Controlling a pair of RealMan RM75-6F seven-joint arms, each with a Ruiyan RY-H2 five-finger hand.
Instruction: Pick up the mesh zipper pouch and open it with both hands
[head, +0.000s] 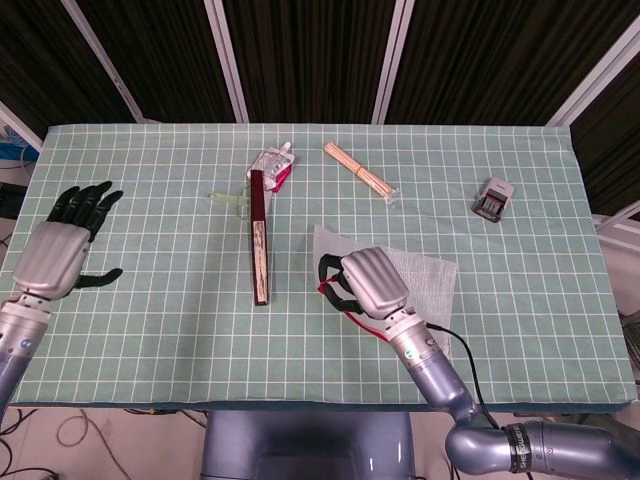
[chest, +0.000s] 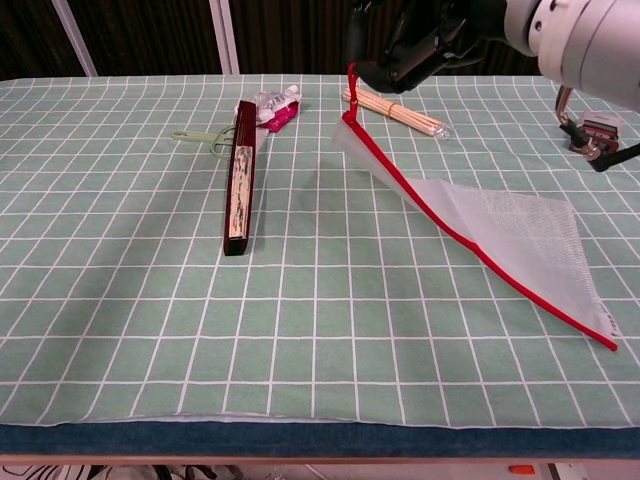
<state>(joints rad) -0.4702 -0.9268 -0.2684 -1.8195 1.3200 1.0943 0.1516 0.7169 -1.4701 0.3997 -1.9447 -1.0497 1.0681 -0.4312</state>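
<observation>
My right hand (head: 362, 283) (chest: 425, 40) holds one corner of the white mesh zipper pouch (chest: 500, 235) (head: 428, 275) high above the table. The pouch hangs from that corner, its red zipper edge (chest: 460, 240) sloping down to the right, and its far end still lies on the cloth. My left hand (head: 62, 250) hovers over the table's left side with its fingers spread and nothing in it. It shows only in the head view.
A long dark folded fan (head: 259, 236) (chest: 240, 176) lies left of the pouch. Behind it are a small pink-and-white packet (head: 273, 163), a bundle of wooden sticks (head: 360, 173) (chest: 393, 110) and a pale green clip (head: 230, 199). A small grey device (head: 493, 199) sits at the far right.
</observation>
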